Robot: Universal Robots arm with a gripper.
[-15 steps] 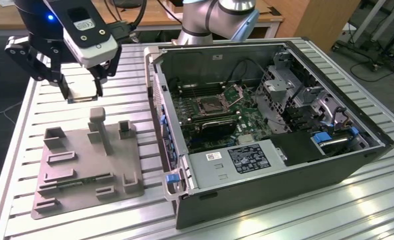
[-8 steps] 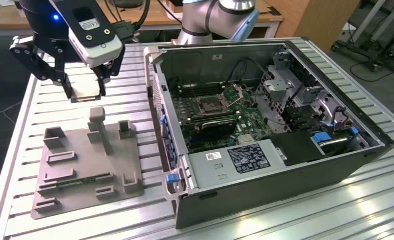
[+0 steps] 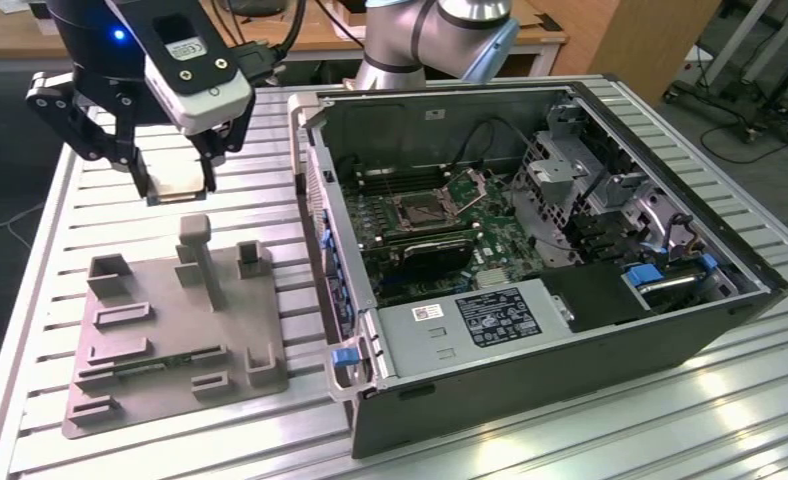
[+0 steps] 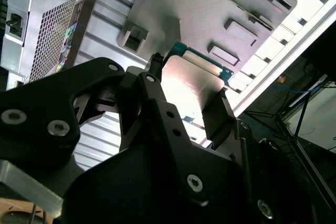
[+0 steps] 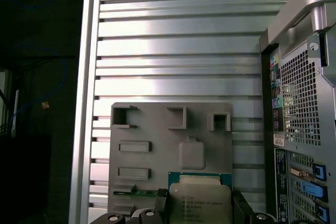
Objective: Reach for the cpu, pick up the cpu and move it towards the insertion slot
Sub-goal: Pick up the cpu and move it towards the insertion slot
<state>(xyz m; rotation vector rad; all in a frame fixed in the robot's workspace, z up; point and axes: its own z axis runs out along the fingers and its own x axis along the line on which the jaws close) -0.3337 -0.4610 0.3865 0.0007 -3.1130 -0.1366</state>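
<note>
Cpu vs gripper: you've got the cpu (image 5: 199,204) pinched btw the gripper (image 3: 178,190) fingers, up in the air over the grey fixture (image 3: 167,320).
Grip: clamped on the cpu's two side edges.
Arm: gripper points down on the exterior view's left, outside the pc case (image 3: 501,400), well apart from the insertion slot (image 3: 418,210).
Cpu look: flat square, shiny silver top w/ small print, thin green rim.
Slot: lid plate up, dark middle showing.
</note>
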